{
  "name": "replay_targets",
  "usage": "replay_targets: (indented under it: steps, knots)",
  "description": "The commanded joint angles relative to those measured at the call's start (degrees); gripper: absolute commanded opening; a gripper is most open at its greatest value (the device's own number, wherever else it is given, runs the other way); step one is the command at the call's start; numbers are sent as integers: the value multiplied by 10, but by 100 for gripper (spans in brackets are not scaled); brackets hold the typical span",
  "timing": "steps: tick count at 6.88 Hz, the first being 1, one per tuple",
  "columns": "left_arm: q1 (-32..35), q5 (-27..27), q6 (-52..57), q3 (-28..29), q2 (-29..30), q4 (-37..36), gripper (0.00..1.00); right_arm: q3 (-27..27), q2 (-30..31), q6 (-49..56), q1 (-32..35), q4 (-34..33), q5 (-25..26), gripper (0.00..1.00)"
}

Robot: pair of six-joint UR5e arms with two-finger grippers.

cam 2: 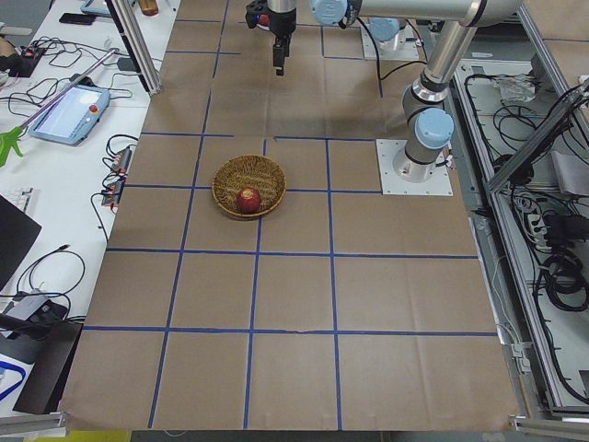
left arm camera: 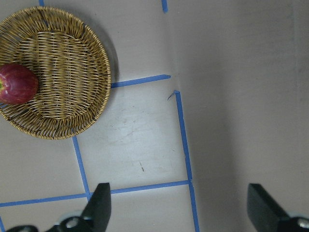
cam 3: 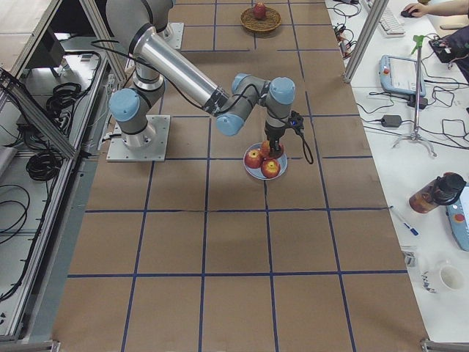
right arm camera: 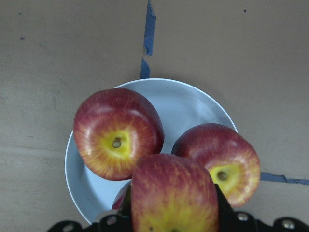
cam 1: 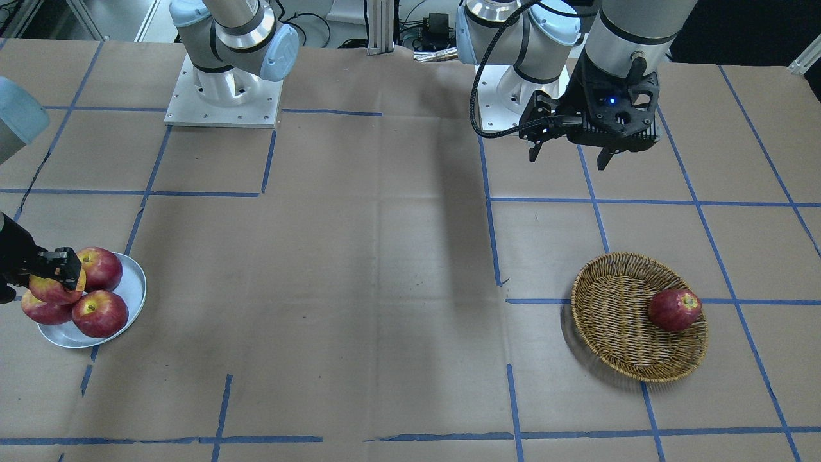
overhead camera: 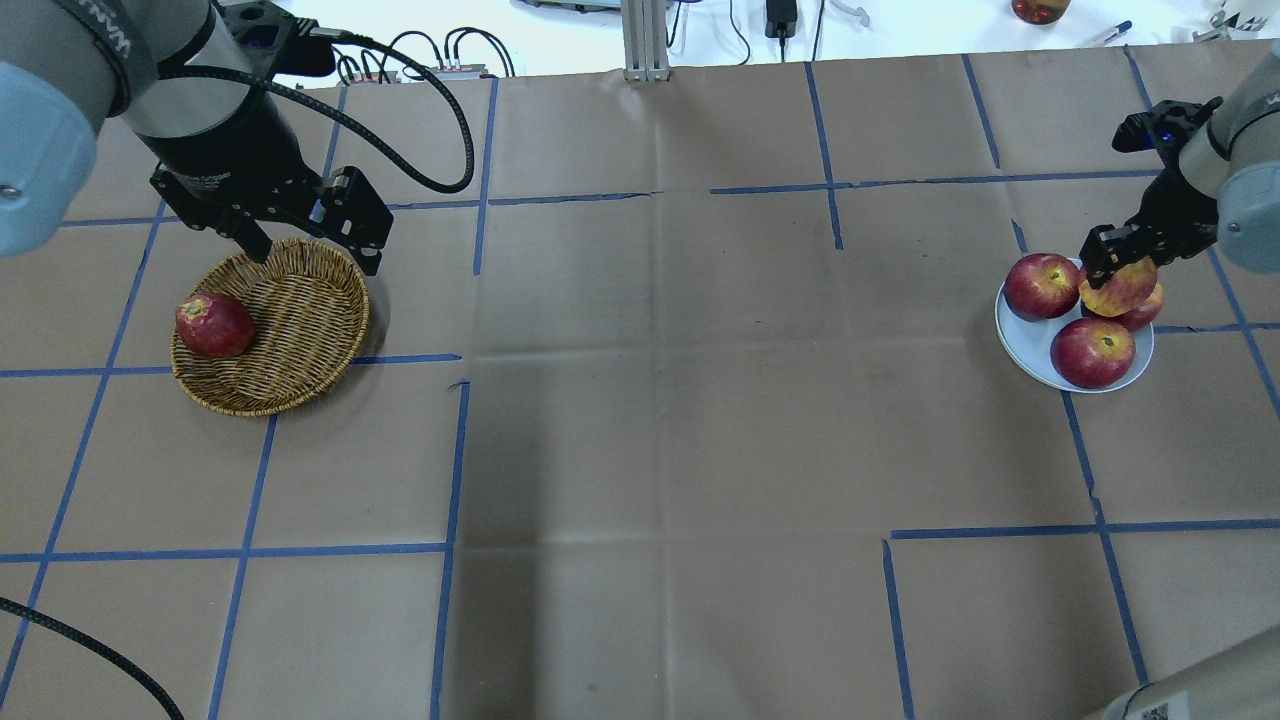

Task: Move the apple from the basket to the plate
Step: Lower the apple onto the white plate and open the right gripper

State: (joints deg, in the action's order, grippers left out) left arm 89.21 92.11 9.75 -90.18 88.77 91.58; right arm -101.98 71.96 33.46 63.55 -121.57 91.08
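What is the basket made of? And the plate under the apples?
The basket looks like woven brown wicker with a dull finish: you can see thin strands crossing and a braided rim. The plate looks like glazed ceramic, or maybe hard plastic: it is smooth, pale bluish white, with a soft shine.

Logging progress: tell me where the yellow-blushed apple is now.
Overhead view, right side: the apple is in the right gripper over the plate, above three other apples.

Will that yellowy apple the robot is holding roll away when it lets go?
Probably not. The apple is round, and the plate below already holds three apples, leaving little flat room, but it already rests low on them. Its skin looks smooth, so it might slip, though the right gripper clamps both sides.
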Motion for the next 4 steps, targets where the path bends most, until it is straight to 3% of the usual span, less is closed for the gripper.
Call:
replay_targets:
  steps: [1, 4]
  knots:
    - [0, 0, 0, -1, 0, 1, 99, 2, -2, -3, 0, -1, 0, 100]
    - [0, 0, 0, -1, 0, 1, 99, 25, 34, -9, 12, 9, -19, 100]
